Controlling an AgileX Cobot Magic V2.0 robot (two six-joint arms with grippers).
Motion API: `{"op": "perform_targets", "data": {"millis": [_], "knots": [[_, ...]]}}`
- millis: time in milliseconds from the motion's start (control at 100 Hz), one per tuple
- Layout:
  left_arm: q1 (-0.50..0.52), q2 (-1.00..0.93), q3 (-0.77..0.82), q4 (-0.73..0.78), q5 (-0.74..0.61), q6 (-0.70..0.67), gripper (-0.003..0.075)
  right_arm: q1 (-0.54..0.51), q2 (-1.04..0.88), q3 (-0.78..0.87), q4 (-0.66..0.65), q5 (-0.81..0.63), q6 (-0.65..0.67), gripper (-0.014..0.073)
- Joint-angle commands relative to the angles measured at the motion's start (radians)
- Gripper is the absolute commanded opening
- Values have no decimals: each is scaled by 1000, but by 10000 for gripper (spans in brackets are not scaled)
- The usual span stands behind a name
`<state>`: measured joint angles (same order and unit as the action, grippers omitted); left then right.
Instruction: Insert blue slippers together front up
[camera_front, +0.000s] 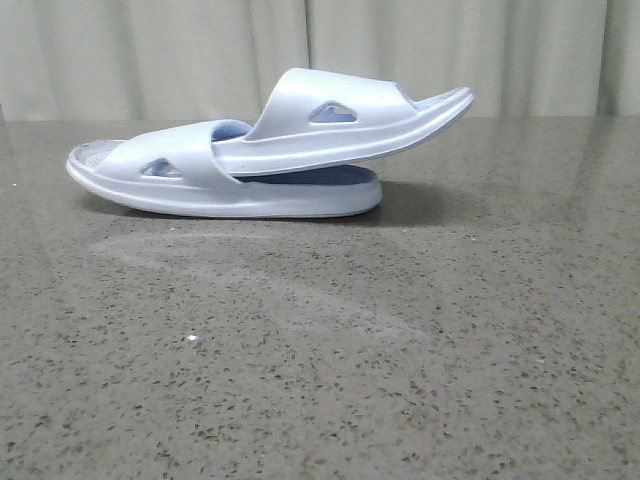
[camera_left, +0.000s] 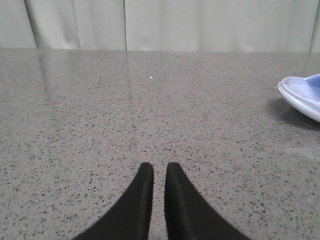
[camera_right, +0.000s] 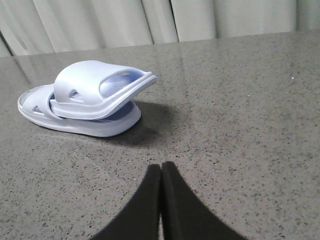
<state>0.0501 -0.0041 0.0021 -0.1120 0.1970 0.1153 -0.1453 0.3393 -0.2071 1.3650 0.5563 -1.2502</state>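
The slippers (camera_front: 270, 160) lay nested on the worktop (camera_front: 320, 350), one's end tucked under the other's strap, while the left hand (camera_left: 159, 172) and right hand (camera_right: 161, 172), both pinched closed and empty, sat clear, so I judged nothing needed pushing further.

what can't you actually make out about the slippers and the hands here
- Lower slipper: its footbed under the upper slipper is covered, in front and right wrist views.
- Left wrist view: frame edge cuts off all but one slipper end.
- Left hand and right hand: absent from front view.
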Motion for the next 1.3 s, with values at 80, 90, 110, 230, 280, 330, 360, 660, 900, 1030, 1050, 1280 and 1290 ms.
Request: {"op": "perform_targets", "data": {"millis": [80,90,110,230,280,330,360,660,900,1030,1050,1280,1290], "knots": [[-2,-30,9,-1,-72,-11,15,4,5,-26,45,-14,-12,-89],[-2,-30,9,-1,-72,-11,15,4,5,-26,45,-14,-12,-89],[-2,-30,9,-1,-72,-11,15,4,5,-26,45,-14,-12,-89],[-2,-30,9,-1,-72,-11,15,4,5,-26,45,-14,-12,-89],[-2,-30,9,-1,-72,-11,15,4,5,-26,45,-14,-12,-89],[-2,-30,9,-1,-72,-11,15,4,5,-26,45,-14,-12,-89],[-2,-30,9,-1,-72,-11,15,4,5,-26,45,-14,-12,-89],[-2,-30,9,-1,-72,-11,15,4,5,-26,50,-75,-12,-89],[-2,-30,9,-1,-72,-11,15,4,5,-96,-350,-184,338,-89],[-2,-30,9,-1,-72,-11,15,4,5,-96,-791,-262,803,-89],[-2,-30,9,-1,-72,-11,15,4,5,-96,-849,-271,859,-89],[-2,-30,9,-1,-72,-11,15,4,-22,-48,-1151,-494,1105,-89],[-2,-30,9,-1,-72,-11,15,4,-25,-44,-1151,-502,1105,-89]]}}
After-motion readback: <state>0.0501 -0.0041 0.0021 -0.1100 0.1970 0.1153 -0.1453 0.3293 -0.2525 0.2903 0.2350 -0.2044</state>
